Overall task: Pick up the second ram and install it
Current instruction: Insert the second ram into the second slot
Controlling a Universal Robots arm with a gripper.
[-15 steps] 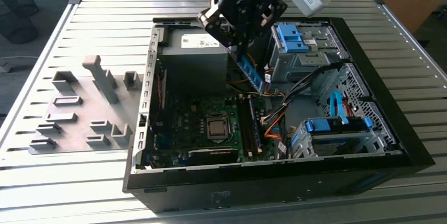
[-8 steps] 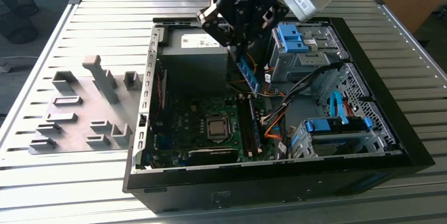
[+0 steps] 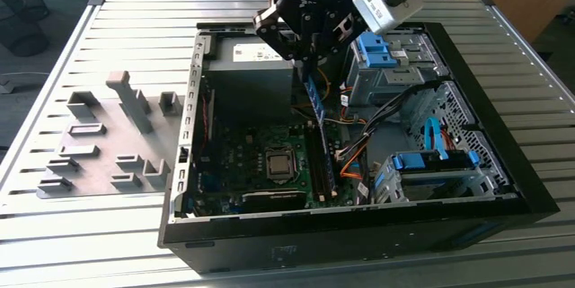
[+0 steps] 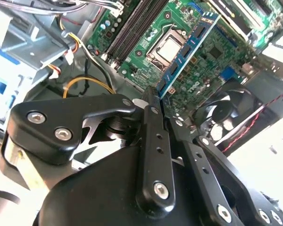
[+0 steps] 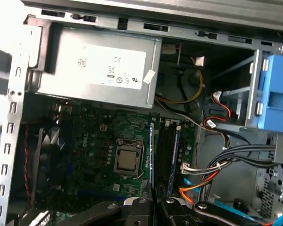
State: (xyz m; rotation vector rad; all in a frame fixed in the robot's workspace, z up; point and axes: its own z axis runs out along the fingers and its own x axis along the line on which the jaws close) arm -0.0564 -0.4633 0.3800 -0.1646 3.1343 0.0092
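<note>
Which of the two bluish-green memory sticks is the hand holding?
The long, flat bluish-green memory stick clamped in the hand, hanging above the green motherboard. The other stick stands seated on that board.

Second ram's point(image 4: 186, 49) near end behind tool point(image 4: 153, 101)

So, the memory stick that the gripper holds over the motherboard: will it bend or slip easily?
The second ram looks like a thin flat circuit board, so probably stiff and light, yet fragile if twisted. The gripper pinches it only at one end, so it could pivot or slip when pressed against the motherboard.
</note>
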